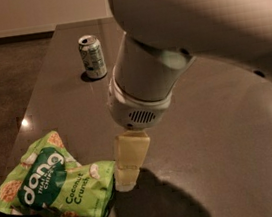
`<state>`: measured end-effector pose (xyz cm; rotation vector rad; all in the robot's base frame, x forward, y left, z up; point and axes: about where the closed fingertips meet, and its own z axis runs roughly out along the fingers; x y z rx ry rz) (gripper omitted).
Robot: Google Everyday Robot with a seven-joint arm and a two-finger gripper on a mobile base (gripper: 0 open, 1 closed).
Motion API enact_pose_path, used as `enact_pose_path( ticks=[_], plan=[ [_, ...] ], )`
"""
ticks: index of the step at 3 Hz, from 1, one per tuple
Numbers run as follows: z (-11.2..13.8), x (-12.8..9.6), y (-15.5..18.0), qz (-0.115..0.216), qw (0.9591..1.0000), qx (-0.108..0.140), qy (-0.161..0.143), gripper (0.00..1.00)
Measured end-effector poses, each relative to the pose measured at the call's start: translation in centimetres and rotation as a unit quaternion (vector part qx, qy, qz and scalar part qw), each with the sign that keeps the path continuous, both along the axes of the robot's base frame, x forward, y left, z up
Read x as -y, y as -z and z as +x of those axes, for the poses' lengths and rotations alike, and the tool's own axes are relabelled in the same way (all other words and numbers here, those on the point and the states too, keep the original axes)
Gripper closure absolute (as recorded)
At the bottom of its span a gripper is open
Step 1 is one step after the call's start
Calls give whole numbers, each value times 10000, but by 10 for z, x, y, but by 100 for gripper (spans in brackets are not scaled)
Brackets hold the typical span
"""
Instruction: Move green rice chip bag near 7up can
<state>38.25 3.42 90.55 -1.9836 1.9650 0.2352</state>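
The green rice chip bag (56, 190) lies flat near the front left corner of the dark table (220, 134), its "dang" lettering facing up. The 7up can (92, 56) stands upright at the back of the table, well apart from the bag. My gripper (128, 168) hangs below the white wrist, low over the table, right at the bag's right edge. Whether it touches the bag cannot be told. It holds nothing that I can see.
The table's left edge (34, 99) runs diagonally from the can's side down to the bag, with dark floor (1, 84) beyond it. My large white arm (191, 32) fills the upper right and hides the table behind it.
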Motion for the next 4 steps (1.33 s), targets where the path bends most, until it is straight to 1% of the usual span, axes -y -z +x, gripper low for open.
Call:
enact_pose_path(
  ticks=[1, 2, 3, 4],
  plan=[
    [-11, -24, 12, 40, 9997, -91, -223, 0],
    [-22, -48, 32, 47, 9986, -256, -456, 0],
    [-31, -65, 48, 102, 9969, -450, -641, 0],
    [-40, -77, 57, 145, 9948, -604, -809, 18]
  ],
)
